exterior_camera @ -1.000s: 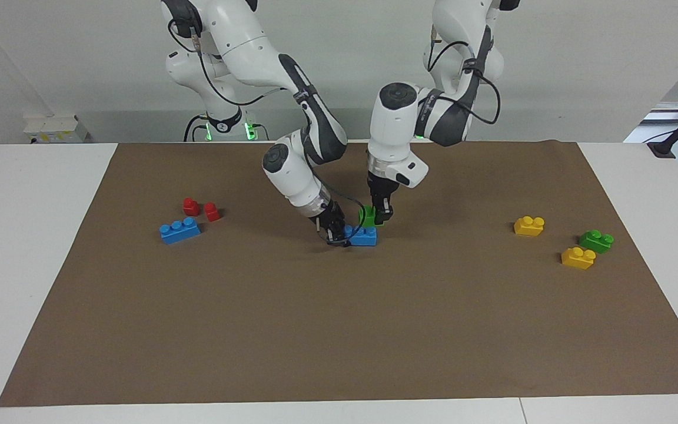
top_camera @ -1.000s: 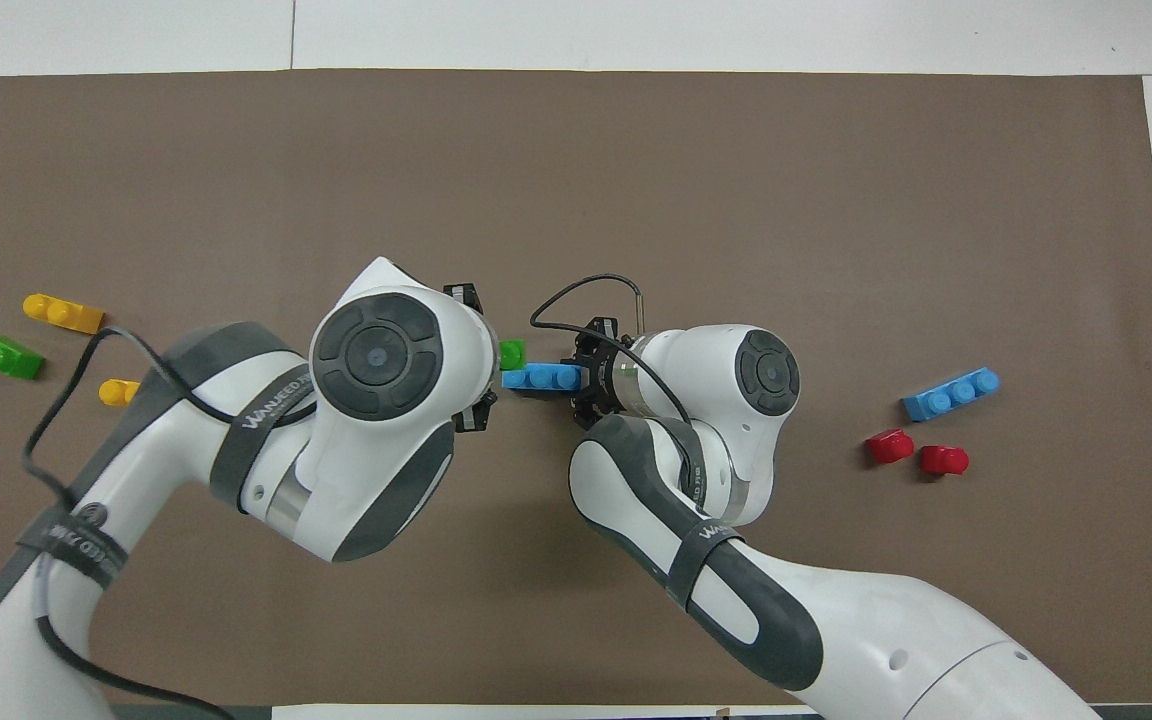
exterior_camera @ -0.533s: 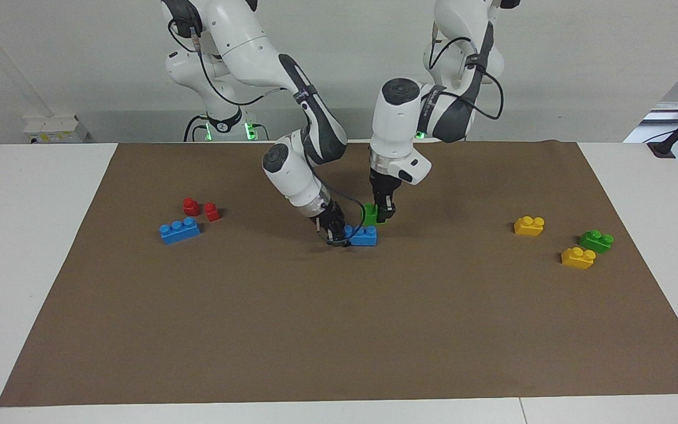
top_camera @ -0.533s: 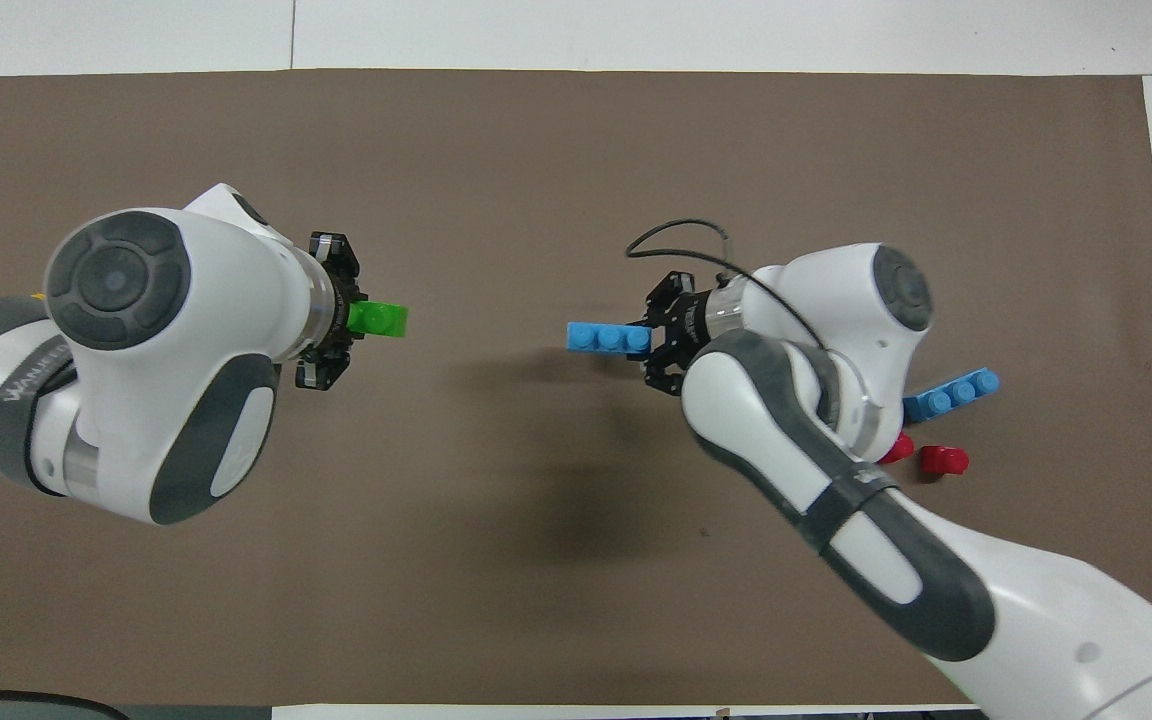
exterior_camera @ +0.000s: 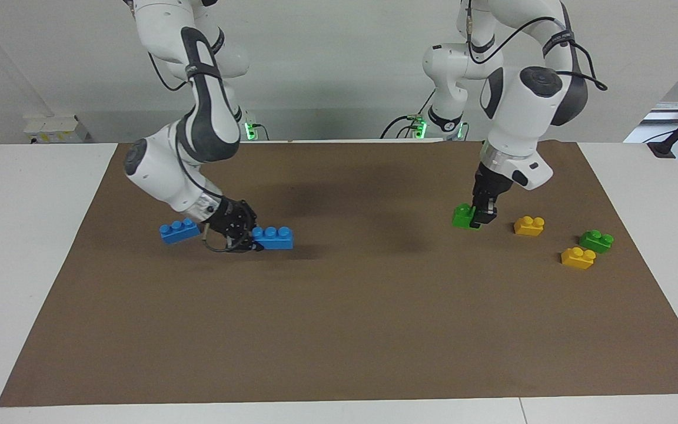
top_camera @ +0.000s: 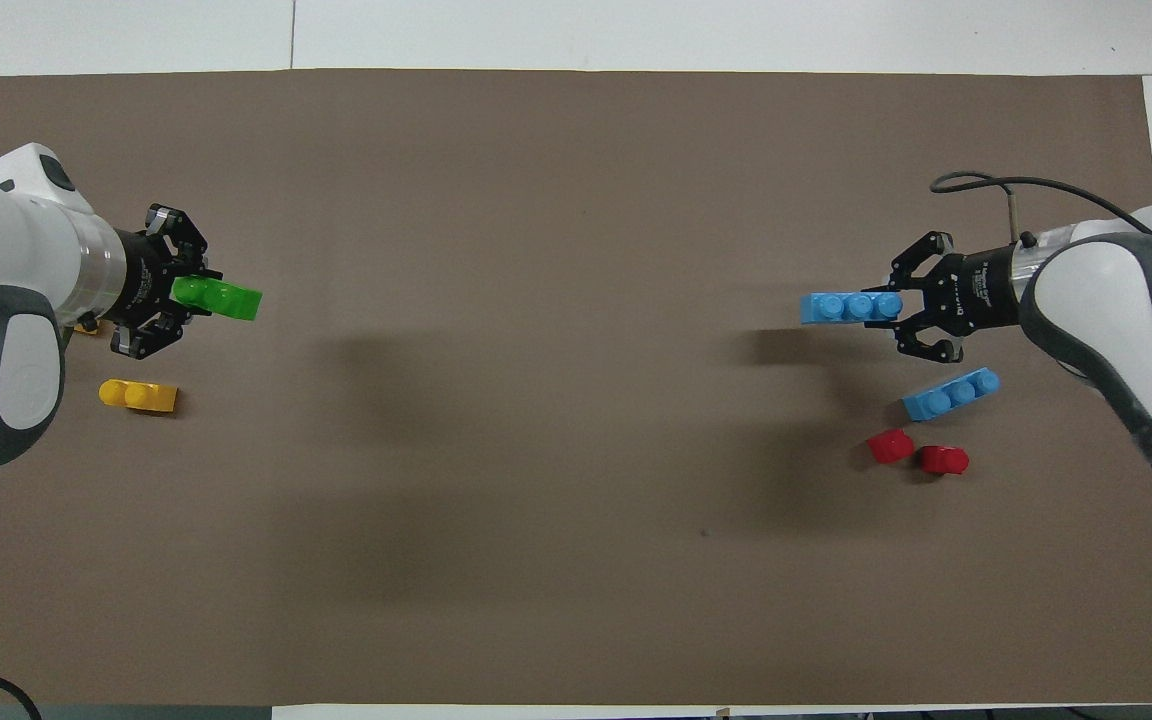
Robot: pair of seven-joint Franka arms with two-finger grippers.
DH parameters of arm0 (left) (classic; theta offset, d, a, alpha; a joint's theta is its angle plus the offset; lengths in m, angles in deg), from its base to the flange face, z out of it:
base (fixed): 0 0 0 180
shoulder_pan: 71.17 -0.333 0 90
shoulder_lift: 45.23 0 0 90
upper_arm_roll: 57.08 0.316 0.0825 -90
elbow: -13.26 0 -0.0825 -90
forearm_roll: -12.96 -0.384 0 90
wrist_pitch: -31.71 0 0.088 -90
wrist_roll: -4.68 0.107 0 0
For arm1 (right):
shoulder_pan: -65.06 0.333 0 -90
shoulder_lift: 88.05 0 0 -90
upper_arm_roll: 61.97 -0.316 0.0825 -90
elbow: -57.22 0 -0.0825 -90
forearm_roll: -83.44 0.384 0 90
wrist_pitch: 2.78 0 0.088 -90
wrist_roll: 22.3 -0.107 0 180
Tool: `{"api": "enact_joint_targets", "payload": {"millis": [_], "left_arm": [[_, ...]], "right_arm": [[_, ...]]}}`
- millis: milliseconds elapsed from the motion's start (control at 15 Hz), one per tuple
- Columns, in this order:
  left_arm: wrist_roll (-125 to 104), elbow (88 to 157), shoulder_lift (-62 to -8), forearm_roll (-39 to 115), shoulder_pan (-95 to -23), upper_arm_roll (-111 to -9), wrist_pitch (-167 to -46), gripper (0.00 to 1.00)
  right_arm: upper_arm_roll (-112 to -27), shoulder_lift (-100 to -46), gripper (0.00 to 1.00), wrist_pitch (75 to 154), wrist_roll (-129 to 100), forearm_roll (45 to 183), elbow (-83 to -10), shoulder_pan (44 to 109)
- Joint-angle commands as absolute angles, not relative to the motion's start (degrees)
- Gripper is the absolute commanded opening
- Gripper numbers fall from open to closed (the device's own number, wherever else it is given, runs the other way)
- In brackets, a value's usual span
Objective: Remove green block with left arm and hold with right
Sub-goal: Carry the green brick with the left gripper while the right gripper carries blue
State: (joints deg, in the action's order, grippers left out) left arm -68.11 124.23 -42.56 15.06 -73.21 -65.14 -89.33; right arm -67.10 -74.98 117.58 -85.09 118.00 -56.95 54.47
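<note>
My left gripper (exterior_camera: 481, 218) is shut on the green block (exterior_camera: 464, 217) and holds it well above the mat, beside a yellow brick (exterior_camera: 529, 225). In the overhead view the left gripper (top_camera: 190, 296) grips one end of the green block (top_camera: 224, 299), which sticks out sideways. My right gripper (exterior_camera: 251, 238) is shut on one end of a blue three-stud brick (exterior_camera: 274, 237), low over the mat at the right arm's end. The overhead view shows the right gripper (top_camera: 896, 306) and its blue brick (top_camera: 849, 306). Neither brick touches the mat.
A second green block (exterior_camera: 596, 240) and another yellow brick (exterior_camera: 578, 258) lie at the left arm's end. A loose blue brick (exterior_camera: 179, 230) lies beside the right gripper. Two red blocks (top_camera: 891, 445) (top_camera: 944, 459) lie nearer to the robots than it. A brown mat (exterior_camera: 339, 330) covers the table.
The green block has come off the blue brick. The left gripper carried it to the left arm's end. The right gripper carried the blue brick to the right arm's end.
</note>
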Motion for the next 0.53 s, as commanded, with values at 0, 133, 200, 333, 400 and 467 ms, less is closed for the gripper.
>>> {"api": "enact_joint_targets", "payload": {"millis": [0, 133, 200, 333, 400, 467], "left_arm": [[-61.35, 124.61, -40.05, 16.21, -76.87, -65.61, -92.37, 0.00], [-57.56, 124.44, -36.99, 15.86, -79.16, -65.52, -94.57, 0.00], [-56.76, 124.44, -35.67, 15.60, -79.52, -65.43, -96.59, 0.00], [-54.13, 124.44, -33.29, 15.51, -82.06, -65.43, -98.88, 0.00], [-52.90, 124.35, -32.85, 15.51, -82.33, -65.43, -99.41, 0.00], [-52.80, 123.57, -31.10, 15.34, -83.20, -65.43, -99.94, 0.00]], "right_arm": [[-68.12, -75.31, 0.00, 117.37, -84.70, 116.31, -58.44, 53.65], [-68.12, -74.26, 0.00, 117.81, -82.26, 116.31, -58.71, 52.76], [-68.12, -73.47, 0.00, 118.16, -80.76, 116.31, -58.71, 52.67], [-68.12, -72.06, 0.00, 119.12, -78.73, 116.31, -58.71, 52.06], [-68.12, -71.71, 0.00, 120.00, -77.94, 116.31, -58.71, 51.80], [-68.12, -71.27, 0.00, 120.35, -76.97, 116.31, -58.71, 51.27]]}}
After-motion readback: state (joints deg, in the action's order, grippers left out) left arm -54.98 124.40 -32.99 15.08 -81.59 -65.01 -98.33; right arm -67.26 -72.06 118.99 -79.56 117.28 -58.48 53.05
